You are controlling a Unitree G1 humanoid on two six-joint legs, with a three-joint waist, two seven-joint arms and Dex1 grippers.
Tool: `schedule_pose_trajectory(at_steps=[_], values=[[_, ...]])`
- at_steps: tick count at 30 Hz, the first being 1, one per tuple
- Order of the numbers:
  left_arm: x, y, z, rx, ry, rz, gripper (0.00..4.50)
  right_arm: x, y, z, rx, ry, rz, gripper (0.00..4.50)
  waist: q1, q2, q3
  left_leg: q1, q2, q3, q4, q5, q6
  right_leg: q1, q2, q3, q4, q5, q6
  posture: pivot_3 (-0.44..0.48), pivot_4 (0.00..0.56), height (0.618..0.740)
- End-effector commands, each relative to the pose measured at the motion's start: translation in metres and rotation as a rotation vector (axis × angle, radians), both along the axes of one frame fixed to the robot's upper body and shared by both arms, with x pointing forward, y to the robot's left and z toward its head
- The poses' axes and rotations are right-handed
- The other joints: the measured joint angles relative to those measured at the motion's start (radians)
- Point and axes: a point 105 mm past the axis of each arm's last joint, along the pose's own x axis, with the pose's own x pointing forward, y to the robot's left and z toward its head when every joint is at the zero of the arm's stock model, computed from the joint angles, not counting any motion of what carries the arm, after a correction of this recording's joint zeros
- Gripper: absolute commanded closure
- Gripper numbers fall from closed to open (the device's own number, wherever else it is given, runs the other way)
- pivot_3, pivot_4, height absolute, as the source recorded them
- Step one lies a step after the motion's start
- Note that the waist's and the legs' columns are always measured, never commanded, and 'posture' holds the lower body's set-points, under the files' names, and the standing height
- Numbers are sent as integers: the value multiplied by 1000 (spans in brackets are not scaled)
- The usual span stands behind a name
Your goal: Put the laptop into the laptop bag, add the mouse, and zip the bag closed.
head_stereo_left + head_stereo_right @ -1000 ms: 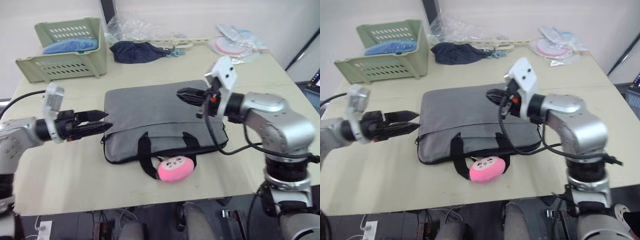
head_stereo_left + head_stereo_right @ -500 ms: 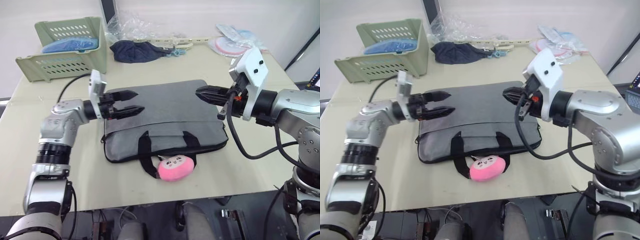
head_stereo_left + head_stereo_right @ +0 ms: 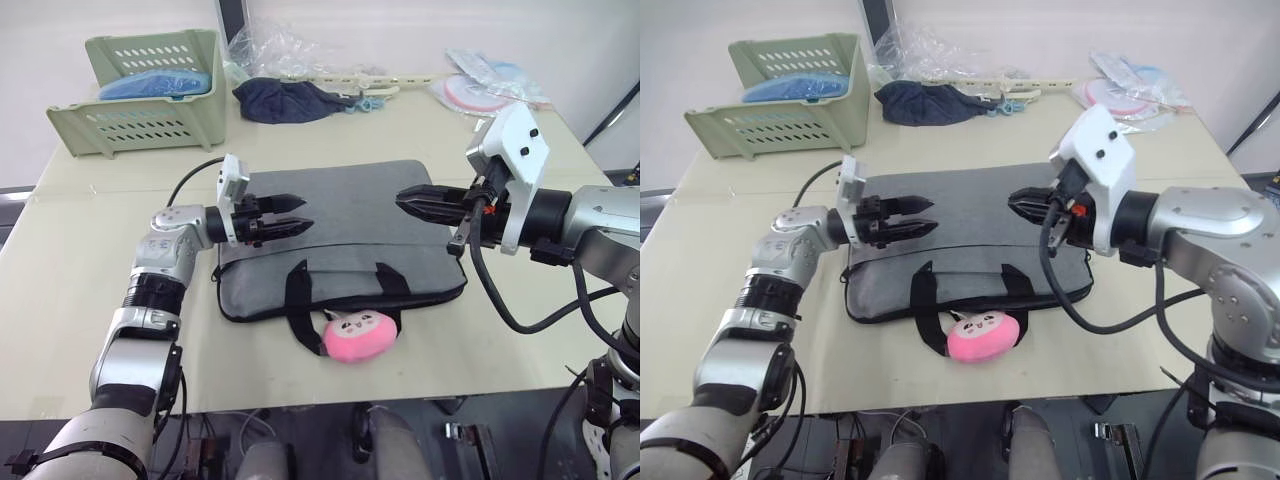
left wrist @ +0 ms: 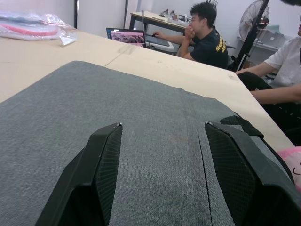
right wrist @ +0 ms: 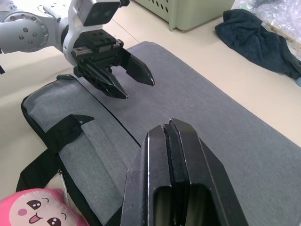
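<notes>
The grey laptop bag (image 3: 350, 240) lies flat in the middle of the table, its black handles (image 3: 297, 300) toward the front edge. My left gripper (image 3: 308, 211) hovers open just above the bag's left part; in the left wrist view its two fingers (image 4: 101, 165) stand wide apart over bare grey fabric (image 4: 160, 108). Over the bag's right part, my right gripper (image 3: 400, 200) points left and is shut with nothing in it, its fingertips (image 5: 171, 126) pressed together. The laptop and the mouse are not to be seen on the table.
A pink plush toy (image 3: 355, 335) lies against the bag's front edge between the handles. At the back stand a green basket (image 3: 140, 90), a dark cloth (image 3: 285, 100) and plastic packets (image 3: 490, 85). Two people (image 4: 207, 37) sit beyond the table's right side.
My left gripper has swung in from the table left of the bag to above the bag's left part. My right gripper has drawn back to the right. The head camera has shifted slightly.
</notes>
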Motion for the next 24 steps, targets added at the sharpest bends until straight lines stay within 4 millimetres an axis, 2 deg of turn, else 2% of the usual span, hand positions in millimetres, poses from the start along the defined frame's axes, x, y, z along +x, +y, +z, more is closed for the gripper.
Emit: schedule_pose_trajectory(at_steps=[1, 4, 7, 11, 13, 14, 16, 18, 19, 20, 22, 23, 24], values=[[0, -14, 0, 5, -36, -49, 1475, -7, -4, 9, -3, -53, -28, 4500, 1, 0, 0, 0, 0, 0, 0, 0, 0, 0, 0, 0, 0, 0, 0, 0, 150, 740], [2, -21, -8, 15, -28, -55, 1475, -8, -6, 8, -5, -49, -42, 4500, 3, 0, 0, 0, 0, 0, 1, 0, 0, 0, 0, 0, 0, 0, 1, 0, 150, 740], [8, -27, -6, 10, -37, -24, 1475, -9, -6, 6, -1, -45, -51, 4500, 3, 0, 0, 0, 0, 0, 1, 0, 0, 0, 0, 0, 0, 1, 1, 0, 150, 740], [10, -28, 3, -14, -50, -17, 492, -10, -6, 6, 3, -42, -58, 4500, 3, -1, 0, -1, 0, -1, 1, 0, 1, 0, -1, 0, 0, 1, 1, 0, 150, 740], [11, -26, 19, -57, -76, -10, 492, -9, -6, 5, 5, -41, -60, 4500, 1, -1, 0, -1, 0, -1, 1, 0, 1, 0, -1, 0, 0, 1, 1, 0, 150, 740], [12, -23, 30, -87, -99, -1, 695, -9, -6, 4, 6, -40, -60, 4500, 1, -1, 0, 0, 0, -1, 1, 0, 1, 0, -1, 0, 0, 1, 1, 0, 150, 740], [11, -20, 41, -123, -120, -2, 1386, -8, -5, 4, 10, -39, -58, 4500, 2, -1, 0, -1, 0, -1, 1, 0, 1, 0, -1, 0, 0, 1, 1, 0, 150, 740], [9, -20, 41, -122, -117, -9, 2238, -8, -5, 4, 12, -39, -56, 4500, 3, -1, 0, -1, 0, -1, 1, 0, 1, 0, -1, 0, 0, 1, 1, 0, 150, 740], [9, -20, 41, -123, -118, -12, 2914, -8, -5, 4, 13, -38, -56, 4500, 3, -1, 0, -1, 0, -1, 1, 0, 1, 0, -1, 0, 0, 1, 1, 0, 150, 740], [7, -21, 41, -123, -117, -18, 3240, -7, -4, 3, 14, -38, -54, 4500, 2, -1, 0, -1, 0, -1, 1, 0, 1, 0, -1, 0, 0, 1, 1, 0, 150, 740], [5, -21, 40, -124, -116, -24, 4230, -7, -4, 3, 16, -37, -53, 4500, 2, -1, 0, -1, 0, -1, 1, 0, 1, 0, -1, 0, 0, 1, 1, 0, 150, 740], [4, -21, 40, -127, -113, -26, 4432, -6, -3, 3, 17, -38, -51, 4500, 1, -1, 0, -1, 0, -1, 1, 0, 1, 0, -1, 0, 0, 1, 1, 0, 150, 740], [4, -21, 40, -128, -112, -28, 4432, -6, -3, 3, 17, -38, -50, 4500, 1, -1, 0, -1, 0, -1, 1, 0, 1, 0, -1, 0, 0, 1, 1, 0, 150, 740]])
